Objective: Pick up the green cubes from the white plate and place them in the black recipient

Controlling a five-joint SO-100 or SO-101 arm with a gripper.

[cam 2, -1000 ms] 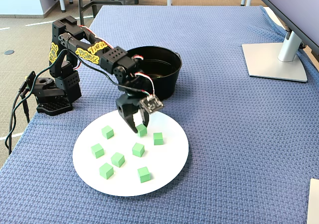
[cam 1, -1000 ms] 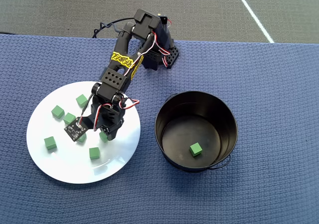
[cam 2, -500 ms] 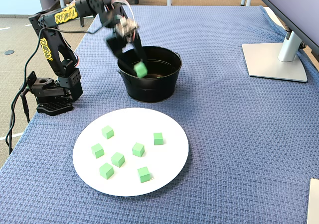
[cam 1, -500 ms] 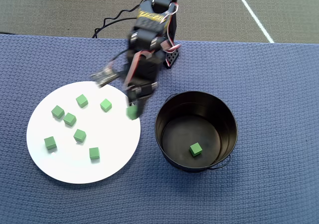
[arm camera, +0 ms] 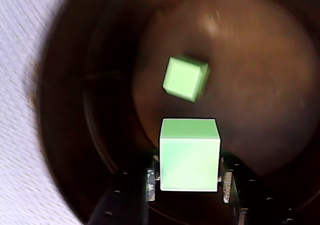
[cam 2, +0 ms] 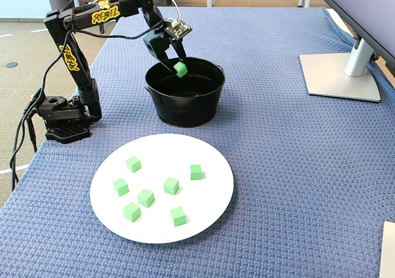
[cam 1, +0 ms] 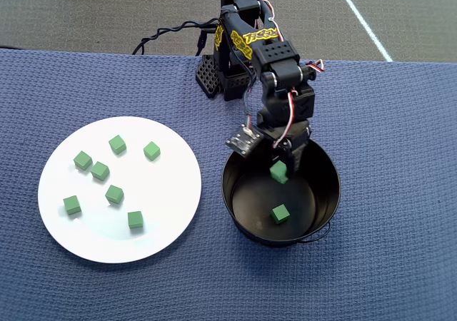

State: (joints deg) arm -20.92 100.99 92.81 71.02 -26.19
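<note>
While the black two-finger tool (cam 1: 280, 170) hangs over the open mouth of the round black metal pot (cam 1: 325, 214), it is clamped on one small bright-green cube (arm camera: 189, 155), a finger pressing each side in the wrist view. Below it, a second green cube (cam 1: 280, 213) already lies on the pot's flat bottom. To the left in the overhead view, seven more matching green cubes (cam 1: 114, 193) sit scattered on the large round glossy white plate (cam 1: 171, 214), which rests on the blue woven cloth covering the worktop (cam 1: 400, 157). By my reckoning, one cube is delivered, a second is ready to be let go, and seven remain to fetch.
</note>
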